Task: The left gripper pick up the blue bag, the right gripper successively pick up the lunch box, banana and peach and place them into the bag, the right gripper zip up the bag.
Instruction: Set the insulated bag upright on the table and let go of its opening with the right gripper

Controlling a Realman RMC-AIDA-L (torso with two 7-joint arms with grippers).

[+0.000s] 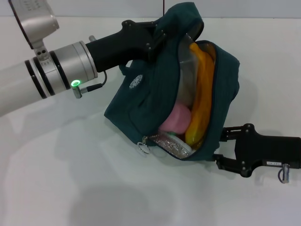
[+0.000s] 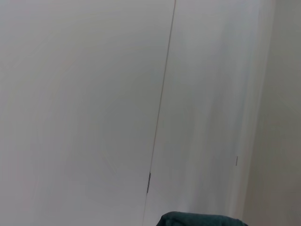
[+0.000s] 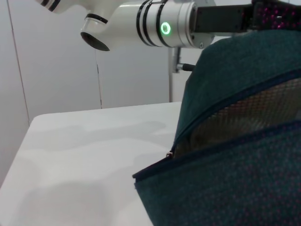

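The blue bag [image 1: 136, 101] hangs tilted above the table, its zipper open along the upper side. My left gripper [image 1: 159, 36] is shut on the bag's top fabric. Inside the opening, the banana [image 1: 201, 96] lies lengthwise and the peach [image 1: 174, 118] sits beside it. The lunch box [image 1: 178, 140] shows as a broad clear side left of the banana, above the peach. The ring zipper pull [image 1: 143, 147] dangles at the opening's lower end. My right gripper [image 1: 220, 147] is open at the bag's lower right corner, its fingers apart beside the fabric. The right wrist view shows the bag [image 3: 235, 188] close up, and the left wrist view shows only an edge of the bag [image 2: 197, 220].
A white table [image 1: 70, 179] lies under the bag, with bare surface to the left and front. The left arm's silver cylinder with its green light [image 1: 75, 84] reaches in from the left. A pale wall [image 2: 94, 94] stands behind.
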